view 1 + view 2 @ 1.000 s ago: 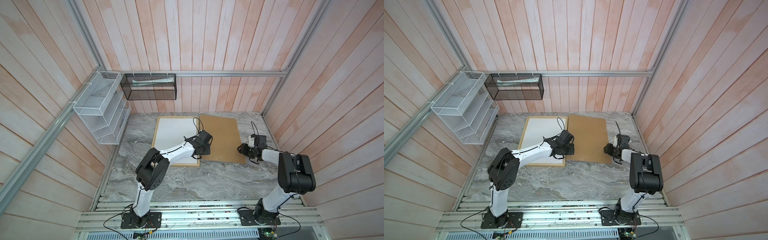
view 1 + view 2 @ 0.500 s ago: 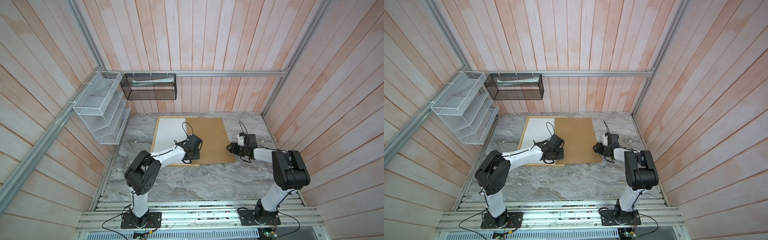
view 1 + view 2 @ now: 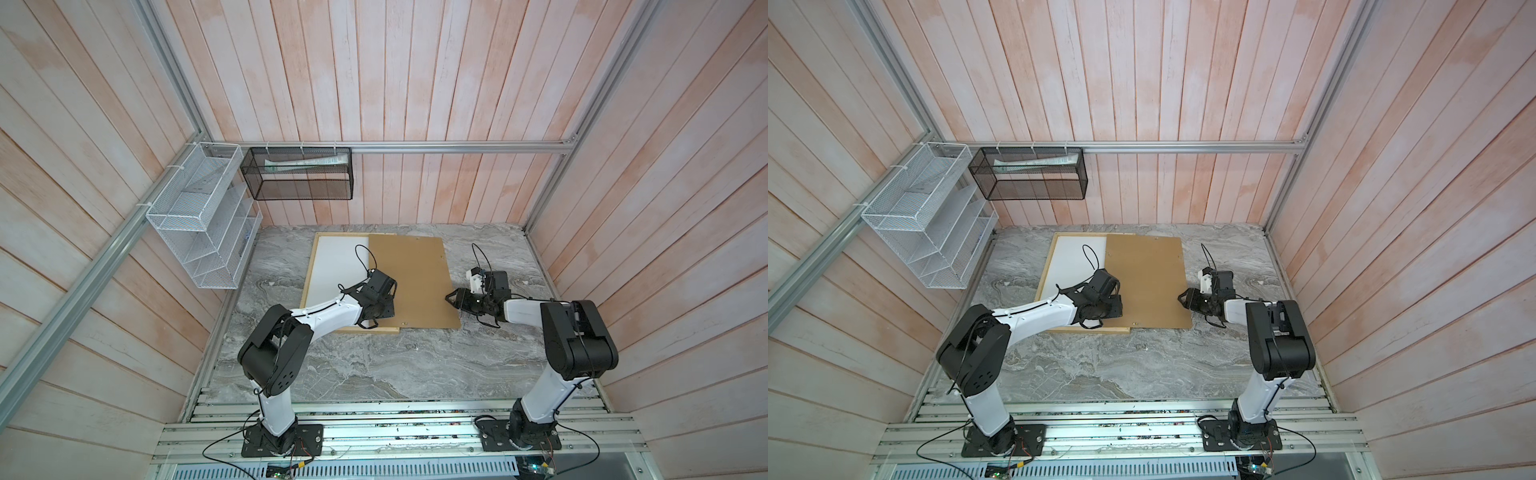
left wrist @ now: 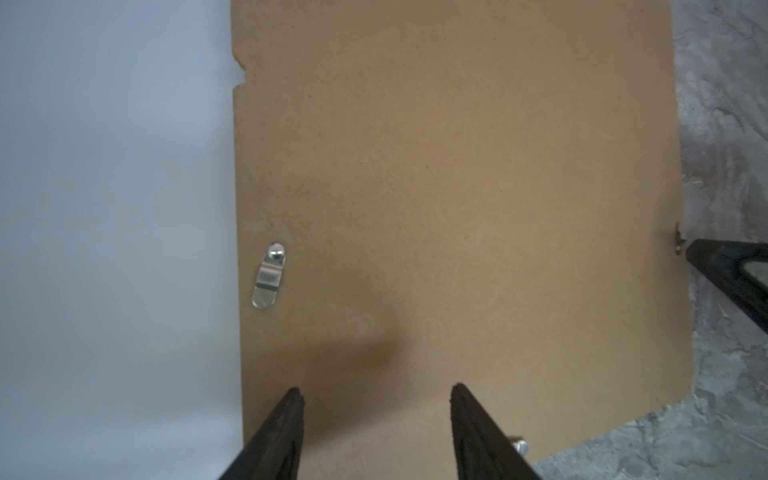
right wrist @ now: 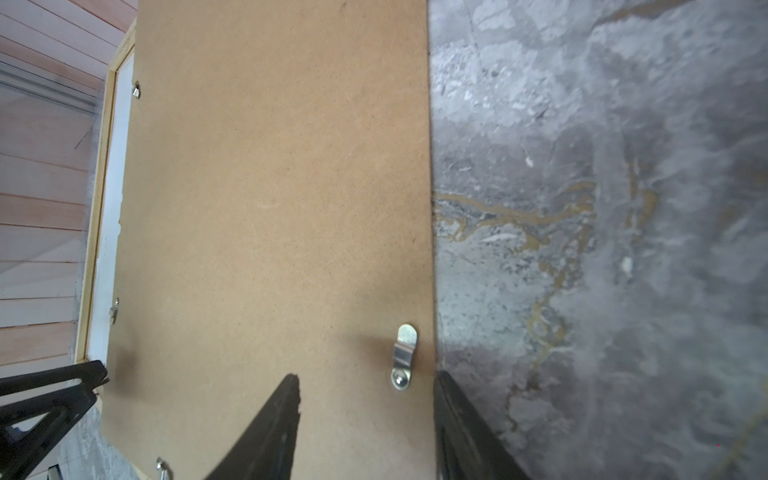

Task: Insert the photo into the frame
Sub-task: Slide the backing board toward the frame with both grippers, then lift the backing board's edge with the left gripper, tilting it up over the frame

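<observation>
The frame (image 3: 308, 272) (image 3: 1045, 270) of pale wood lies flat on the marble table. The photo (image 3: 338, 266) (image 3: 1075, 257) rests in it with its white back up. A brown backing panel (image 3: 415, 270) (image 3: 1150, 274) covers the right part of both and overhangs the frame's right side. My left gripper (image 3: 384, 309) (image 4: 376, 390) stands open just over the panel's near left part. At the panel's right edge my right gripper (image 3: 451, 298) (image 5: 366, 376) is open, one finger over the panel and one over the marble beside a metal clip (image 5: 403, 357).
A white wire rack (image 3: 199, 224) hangs on the left wall. A black mesh basket (image 3: 299, 172) with papers hangs on the back wall. Marble tabletop (image 3: 374, 365) stretches in front of the frame and right of the panel.
The backing panel has slid left and now covers more of the photo. Both grippers moved left with it and stayed open.
</observation>
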`<state>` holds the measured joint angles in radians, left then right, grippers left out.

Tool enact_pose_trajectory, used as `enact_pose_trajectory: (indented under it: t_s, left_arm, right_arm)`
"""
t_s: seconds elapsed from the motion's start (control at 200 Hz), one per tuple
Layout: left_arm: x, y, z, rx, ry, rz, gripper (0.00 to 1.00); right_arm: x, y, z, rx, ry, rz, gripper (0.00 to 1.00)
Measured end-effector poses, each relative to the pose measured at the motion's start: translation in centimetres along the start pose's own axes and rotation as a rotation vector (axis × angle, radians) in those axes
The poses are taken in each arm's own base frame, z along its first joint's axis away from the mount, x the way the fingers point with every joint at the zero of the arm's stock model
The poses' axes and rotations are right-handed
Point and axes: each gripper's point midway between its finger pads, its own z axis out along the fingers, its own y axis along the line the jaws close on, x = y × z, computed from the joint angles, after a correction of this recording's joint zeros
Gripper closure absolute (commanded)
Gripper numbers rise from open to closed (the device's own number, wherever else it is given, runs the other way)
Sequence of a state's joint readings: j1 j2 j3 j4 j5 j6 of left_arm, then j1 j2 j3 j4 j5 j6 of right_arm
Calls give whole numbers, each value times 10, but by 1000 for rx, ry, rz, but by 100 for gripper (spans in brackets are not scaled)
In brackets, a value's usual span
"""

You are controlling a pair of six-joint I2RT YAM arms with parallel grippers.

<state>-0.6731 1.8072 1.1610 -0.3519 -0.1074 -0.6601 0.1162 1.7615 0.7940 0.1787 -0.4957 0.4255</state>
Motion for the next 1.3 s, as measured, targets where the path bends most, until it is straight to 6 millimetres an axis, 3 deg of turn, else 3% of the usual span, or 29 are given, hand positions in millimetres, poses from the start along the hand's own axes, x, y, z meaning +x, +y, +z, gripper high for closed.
enact_pose_trajectory:
  t_s: [0.335,0.64,0.84,1.165,1.3]
  left_arm:
    - [-4,24,-11,-73,-56,-17,36]
    - [-1,49,-4,-99,-46,-43,36]
    - [5,48,2,-46,-31,-38,37]
    - [2,27,4,83,-32,-33,39]
    - [6,25,-5,133,-31,-40,39]
  right_arm:
    - [3,0,0,-4,3,-11,47]
    - [9,0,-3,-9,7,-16,47]
    - [11,2,-3,-23,9,-27,48]
    - [13,3,-3,-43,0,-26,49]
    - [14,5,-2,-57,-4,-24,50]
